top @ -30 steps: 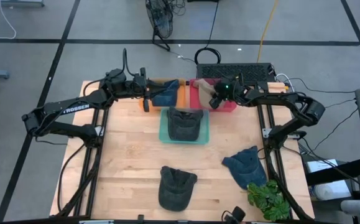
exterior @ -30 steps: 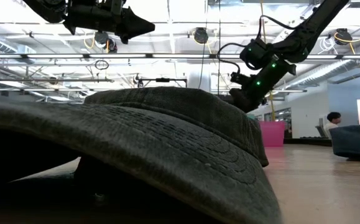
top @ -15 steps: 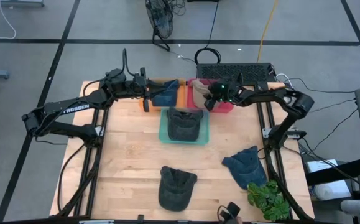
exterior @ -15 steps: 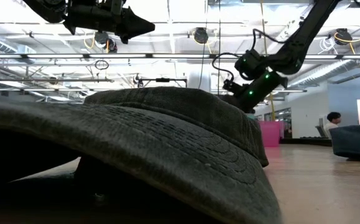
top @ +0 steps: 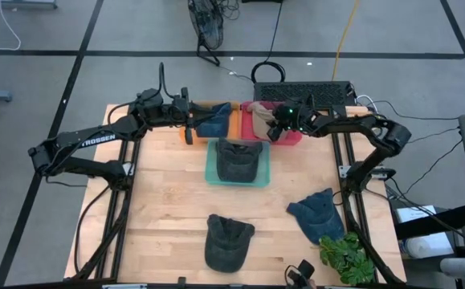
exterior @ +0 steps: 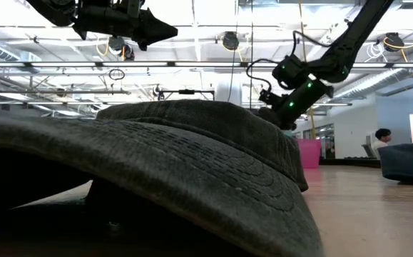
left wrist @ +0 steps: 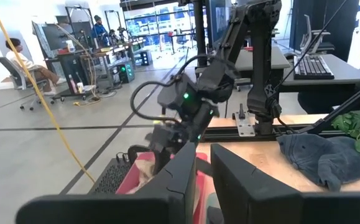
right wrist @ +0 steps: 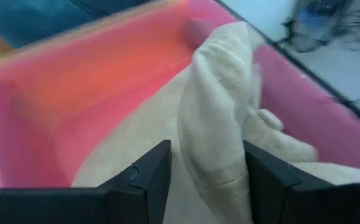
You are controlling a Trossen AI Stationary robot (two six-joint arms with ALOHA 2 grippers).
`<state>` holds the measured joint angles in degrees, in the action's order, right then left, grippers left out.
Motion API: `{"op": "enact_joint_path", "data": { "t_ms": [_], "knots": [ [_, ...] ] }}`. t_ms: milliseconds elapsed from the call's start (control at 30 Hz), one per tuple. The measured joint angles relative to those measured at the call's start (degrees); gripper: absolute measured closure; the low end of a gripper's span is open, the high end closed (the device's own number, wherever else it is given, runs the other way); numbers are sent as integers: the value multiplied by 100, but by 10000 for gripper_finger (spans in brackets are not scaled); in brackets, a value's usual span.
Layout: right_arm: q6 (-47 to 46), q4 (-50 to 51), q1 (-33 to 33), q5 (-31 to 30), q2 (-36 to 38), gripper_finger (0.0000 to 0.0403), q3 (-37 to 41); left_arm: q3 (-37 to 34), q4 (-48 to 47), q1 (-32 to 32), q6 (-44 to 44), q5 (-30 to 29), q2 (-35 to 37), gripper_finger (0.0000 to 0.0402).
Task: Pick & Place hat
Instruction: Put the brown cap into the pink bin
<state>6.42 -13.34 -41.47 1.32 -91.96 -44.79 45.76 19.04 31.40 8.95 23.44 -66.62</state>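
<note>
A beige hat point(right wrist: 217, 112) lies crumpled in the pink bin point(top: 296, 138) at the table's far edge. My right gripper point(right wrist: 207, 180) stands open over it, slanting down into the bin, one finger on each side of a raised fold. My left gripper point(top: 189, 124) hovers level above the orange bin, which holds a blue hat point(top: 214, 122). Its fingers are almost together, with nothing between them point(left wrist: 203, 177). A dark hat point(top: 238, 158) lies in the green bin point(top: 211, 164). My right gripper straddles a raised fold point(right wrist: 220, 143) of the beige hat, coming slanting down from the table's right side. The fold fills most of the gap between the fingers. I cannot tell whether the cloth touches them. The hat rests on the pink bin's floor.
Another dark hat point(top: 228, 241) lies on the bare wood near the front edge and fills the low view point(exterior: 192, 164). A blue hat point(top: 316, 213) lies at the near right, beside a green plant point(top: 346, 257). Bare wood lies open between them.
My right gripper has sunk a little toward the beige hat in the pink bin and shifted slightly toward the table's left. Its fingers keep the same gap.
</note>
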Motion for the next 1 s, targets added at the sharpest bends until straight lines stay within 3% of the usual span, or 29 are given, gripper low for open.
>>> {"op": "enact_joint_path", "data": {
  "t_ms": [100, 367, 667, 867, 1000],
  "knots": [
    [37, 125, 96, -260, 306, 248, 12, 0, -6, 0, 2, 2, -1, 339],
    [63, 31, 420, -157, 861, 248, 11, 0, -52, -2, -8, 0, -1, 339],
    [1055, -1086, 638, -138, 1062, 248, -4, 0, -52, 2, -24, 2, -1, 339],
    [689, -458, 699, -776, 925, 248, -4, 0, -47, 0, -24, 1, -1, 339],
    [293, -45, 454, -721, 845, 248, -4, 0, -26, 0, -20, 2, -1, 339]
  ]
}}
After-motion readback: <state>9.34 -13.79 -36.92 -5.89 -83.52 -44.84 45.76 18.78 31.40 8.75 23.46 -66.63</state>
